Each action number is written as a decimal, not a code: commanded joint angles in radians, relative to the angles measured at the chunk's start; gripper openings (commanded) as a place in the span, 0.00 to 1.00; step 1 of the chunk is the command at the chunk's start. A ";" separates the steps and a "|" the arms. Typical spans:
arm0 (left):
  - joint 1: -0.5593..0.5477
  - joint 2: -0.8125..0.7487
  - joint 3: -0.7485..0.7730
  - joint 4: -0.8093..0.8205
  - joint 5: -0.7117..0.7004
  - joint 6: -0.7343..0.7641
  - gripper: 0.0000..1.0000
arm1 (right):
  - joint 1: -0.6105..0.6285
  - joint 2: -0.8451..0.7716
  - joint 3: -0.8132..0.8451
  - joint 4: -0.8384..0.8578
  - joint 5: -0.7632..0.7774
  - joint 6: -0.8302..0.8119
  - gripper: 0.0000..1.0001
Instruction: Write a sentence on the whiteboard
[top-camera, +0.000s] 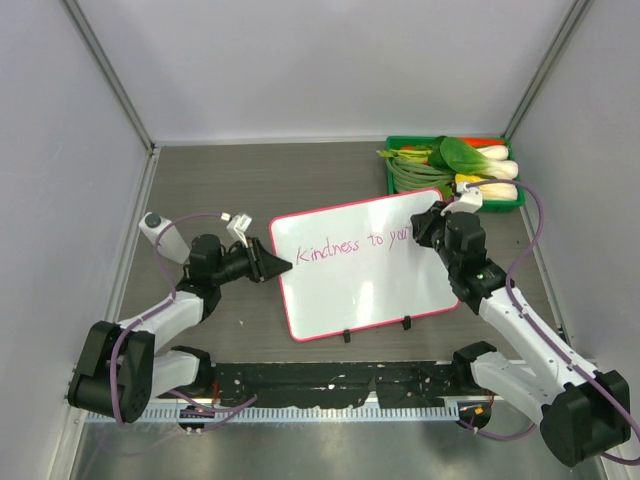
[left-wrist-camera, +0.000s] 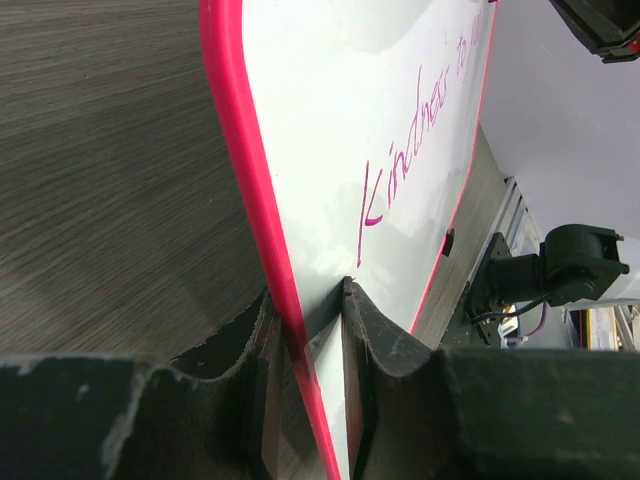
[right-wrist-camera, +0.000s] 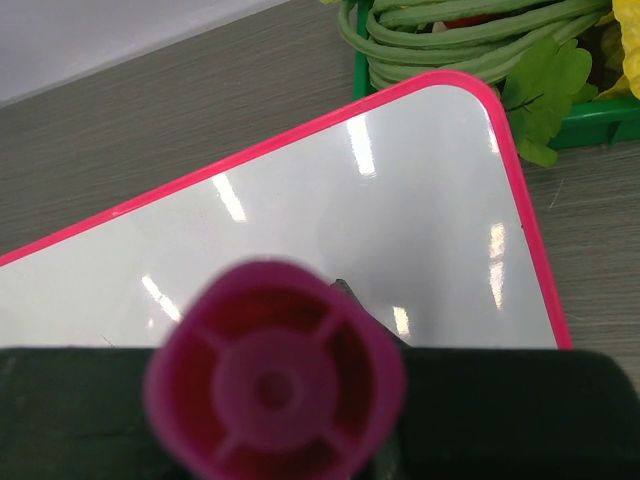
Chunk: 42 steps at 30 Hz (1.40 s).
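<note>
From above I see the whiteboard held up slightly skewed in the middle of the surface. The sentence runs along its far edge and reads "Kindness to you", its end passing under the right arm. That view hides both grips.

The left wrist camera fills one in: the left end effector is pinching the board's pink left edge, with the frame squeezed between its two fingers.

The right wrist camera shows the right end effector closed round a marker, whose pink butt end looms large in the frame. Its tip is hidden, so I cannot tell whether it touches the board. This camera also puts the board's far right corner just beside the green tray of vegetables.
</note>
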 joint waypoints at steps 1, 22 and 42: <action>-0.022 0.019 0.003 -0.049 -0.010 0.071 0.00 | -0.003 0.001 -0.004 0.039 0.021 -0.006 0.01; -0.023 0.023 0.003 -0.046 -0.007 0.068 0.00 | -0.003 -0.042 -0.044 -0.043 0.038 -0.017 0.01; -0.023 0.019 0.003 -0.049 -0.009 0.070 0.00 | -0.005 -0.008 -0.007 0.032 0.057 0.002 0.01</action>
